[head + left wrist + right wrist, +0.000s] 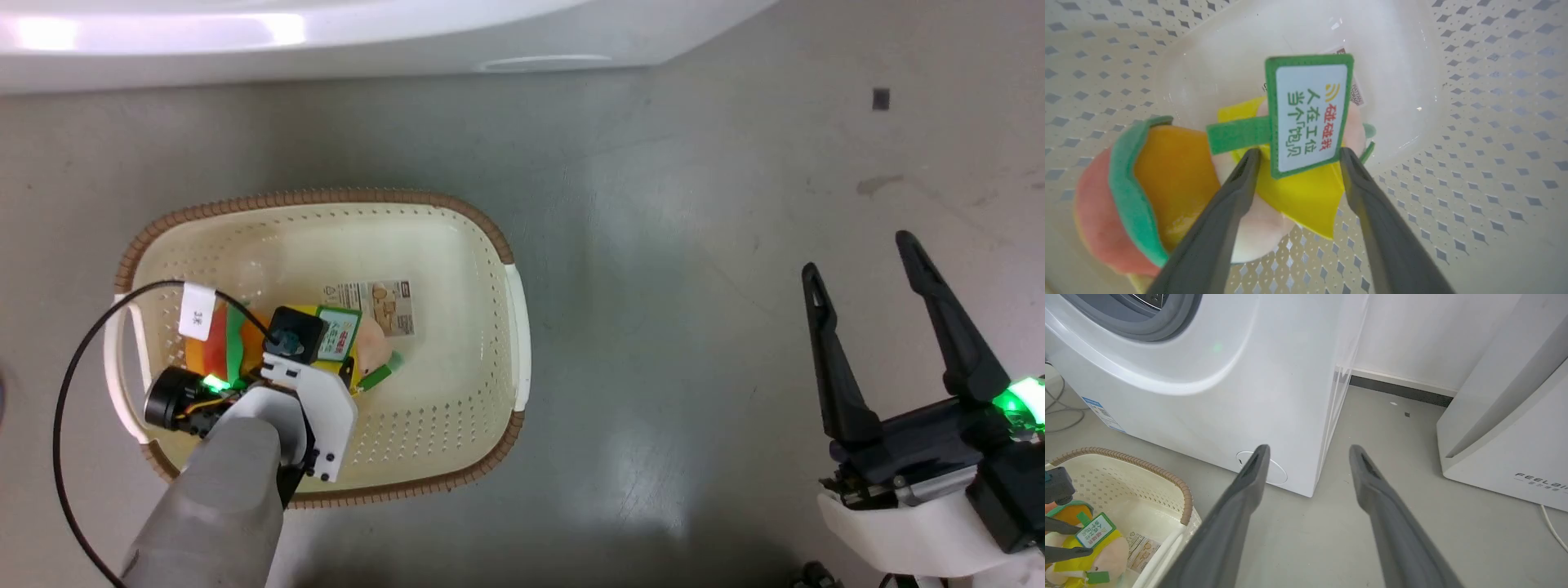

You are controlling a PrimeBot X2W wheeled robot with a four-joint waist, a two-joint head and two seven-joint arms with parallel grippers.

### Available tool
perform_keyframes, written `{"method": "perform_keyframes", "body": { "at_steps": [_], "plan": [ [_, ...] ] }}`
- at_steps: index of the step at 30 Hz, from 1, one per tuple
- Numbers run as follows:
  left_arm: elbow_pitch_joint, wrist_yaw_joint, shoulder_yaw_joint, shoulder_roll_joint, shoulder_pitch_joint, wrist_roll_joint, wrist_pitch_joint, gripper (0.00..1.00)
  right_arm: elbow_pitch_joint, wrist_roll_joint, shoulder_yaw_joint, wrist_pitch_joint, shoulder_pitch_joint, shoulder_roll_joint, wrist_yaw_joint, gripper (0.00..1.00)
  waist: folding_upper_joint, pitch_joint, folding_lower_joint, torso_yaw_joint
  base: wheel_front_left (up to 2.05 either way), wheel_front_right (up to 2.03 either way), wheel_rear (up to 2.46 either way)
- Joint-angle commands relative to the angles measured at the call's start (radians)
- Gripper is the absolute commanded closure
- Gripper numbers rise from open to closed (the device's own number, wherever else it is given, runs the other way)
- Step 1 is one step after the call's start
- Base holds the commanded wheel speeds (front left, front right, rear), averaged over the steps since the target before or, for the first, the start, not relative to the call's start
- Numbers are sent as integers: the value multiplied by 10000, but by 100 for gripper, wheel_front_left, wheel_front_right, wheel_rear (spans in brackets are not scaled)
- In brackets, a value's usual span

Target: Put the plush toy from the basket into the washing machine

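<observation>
- Dark left fingers [1229,212] rise nearest the left wrist lens. They are parted wide, one on each side of the small soft plush toy [1298,196] with its yellow body and pale pink head.
- They flank it without visibly squeezing, so the grasp looks set up but not closed.
- Between their tips stands the toy's green-edged white paper tag [1308,114].
- Beneath the fingers, the toy lies on the floor of the cream-white perforated plastic basket [1474,163] with a brown woven-look rim, which suits a reach from above.
- Dark right fingers [1237,506] are spread wide and empty, seemingly parked clear. The large white front-loading washing machine [1208,396] is just beyond their tips.
</observation>
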Motion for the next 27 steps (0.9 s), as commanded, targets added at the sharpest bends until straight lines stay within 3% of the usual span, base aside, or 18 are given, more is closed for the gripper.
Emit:
{"method": "perform_keyframes", "body": {
  "at_steps": [1, 12, 13, 14, 27],
  "plan": [
    [258, -13, -88, 87, -241, 49, -57, 0, -126, -71, -16, -99, -187, 47, -9, 0, 0, 141, -1, 5, 0, 0, 0],
    [831, 731, -685, 197, -564, 284, 627, 0, -522, -255, -80, -214, -50, 18, -9, 0, 0, 645, -1, 86, 0, 0, 0],
    [831, 713, -677, 185, -554, 244, 786, 7, -547, -266, -79, -214, -33, 17, -9, 0, 0, 658, -1, 91, 0, 0, 0],
    [831, 675, -647, 168, -547, 178, 866, 100, -567, -274, -83, -214, -20, 15, -9, 0, 0, 668, -1, 97, 0, 0, 0],
    [831, 504, -688, 139, -351, -161, -42, 100, -303, -177, 25, -214, -104, 2, -9, 0, 0, 359, -1, 70, 0, 0, 0]
  ]
}}
